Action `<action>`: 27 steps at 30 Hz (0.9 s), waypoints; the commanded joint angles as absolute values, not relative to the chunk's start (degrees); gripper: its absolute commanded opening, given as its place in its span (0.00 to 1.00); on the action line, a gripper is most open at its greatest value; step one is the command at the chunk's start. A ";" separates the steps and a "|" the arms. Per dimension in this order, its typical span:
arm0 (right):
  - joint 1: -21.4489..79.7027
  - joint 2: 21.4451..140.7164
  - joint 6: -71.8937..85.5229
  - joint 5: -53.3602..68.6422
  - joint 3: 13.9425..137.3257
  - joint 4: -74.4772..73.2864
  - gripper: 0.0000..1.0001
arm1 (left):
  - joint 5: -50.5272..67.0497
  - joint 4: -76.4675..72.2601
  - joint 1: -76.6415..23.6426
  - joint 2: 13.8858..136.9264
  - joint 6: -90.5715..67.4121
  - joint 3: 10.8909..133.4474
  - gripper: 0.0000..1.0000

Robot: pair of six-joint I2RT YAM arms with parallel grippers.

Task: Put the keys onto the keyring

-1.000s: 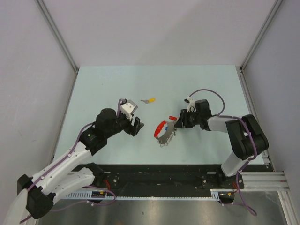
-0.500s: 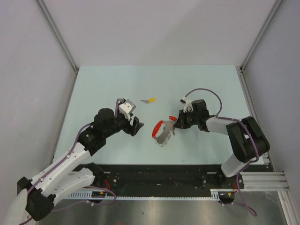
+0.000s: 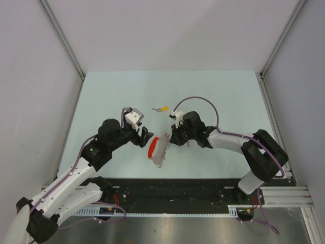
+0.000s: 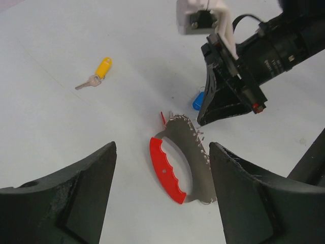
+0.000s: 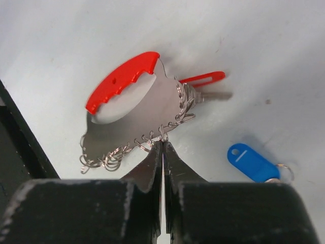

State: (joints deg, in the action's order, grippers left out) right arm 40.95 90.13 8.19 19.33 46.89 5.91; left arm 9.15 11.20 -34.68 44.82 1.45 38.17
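Keyring point(image 3: 157, 147): nearest of all, dragged left over the last second, now just beside left gripper point(image 3: 145, 136), which is spread wide and empty. Right gripper point(image 5: 162, 148) newly clenched on its chain edge. Blue key point(image 5: 252, 161) just behind; yellow key point(image 3: 162, 109) farther back, both loose. Ring secured, likely ready for threading.
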 commanded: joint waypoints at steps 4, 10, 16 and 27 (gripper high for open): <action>44.03 95.01 8.88 17.14 51.50 2.03 0.26 | 8.26 10.90 -34.28 43.42 0.79 37.71 0.79; 40.97 89.21 10.28 12.75 51.42 -4.38 0.43 | 8.26 10.90 -34.10 43.42 0.62 37.88 0.79; 39.99 91.23 12.04 13.53 51.42 -3.79 0.43 | 8.88 11.60 -33.57 43.77 0.26 38.32 0.80; 37.09 97.11 22.93 15.20 54.04 -1.05 0.42 | 6.33 13.27 -32.17 42.01 0.53 38.67 0.82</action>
